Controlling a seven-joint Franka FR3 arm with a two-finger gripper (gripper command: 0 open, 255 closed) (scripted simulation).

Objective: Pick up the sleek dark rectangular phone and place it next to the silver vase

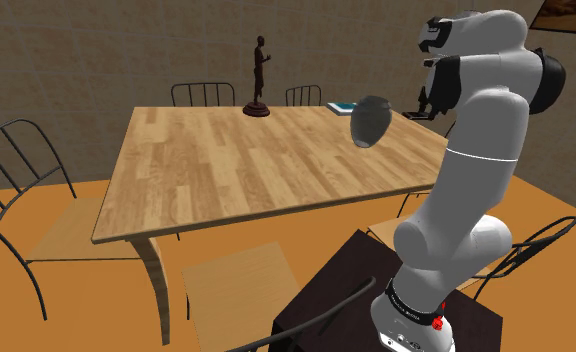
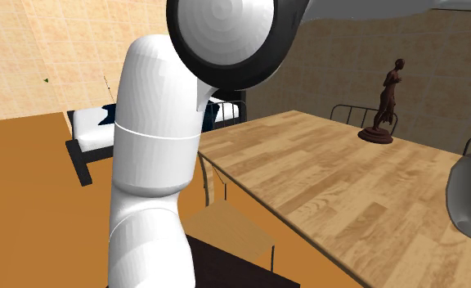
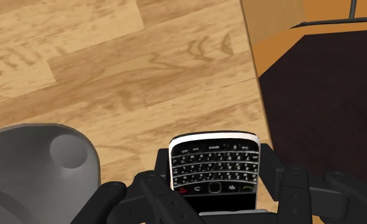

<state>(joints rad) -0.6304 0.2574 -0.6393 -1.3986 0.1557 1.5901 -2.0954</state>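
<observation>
In the shoulder view, a dark metal-framed chair with a pale wooden seat (image 1: pixel 36 215) stands at the left edge of the light wooden plank tabletop (image 1: pixel 236 170). A dark brown figurine of a standing person on a round base (image 1: pixel 258 75) rises at the far edge. To its right, near the far right corner, a flat teal book (image 1: pixel 341 106) lies on the wood. Just this side of the book is the dull grey rounded vase (image 1: pixel 369 120), close to the tabletop's right edge. Next comes the white arm with dark joints (image 1: pixel 476 150), rising from the dark box stand (image 1: pixel 326 290).

In the wrist view, the grey vase sits just beside the black hand (image 3: pixel 214 175). The hand is pinching the black rectangular phone with a pale rim and small-key keyboard (image 3: pixel 214 167). One black finger (image 3: pixel 274 172) presses on each long side. The phone's keyboard end points away from the hand, over the tabletop near the edge that borders the orange floor (image 3: pixel 278 48) and the stand.
</observation>
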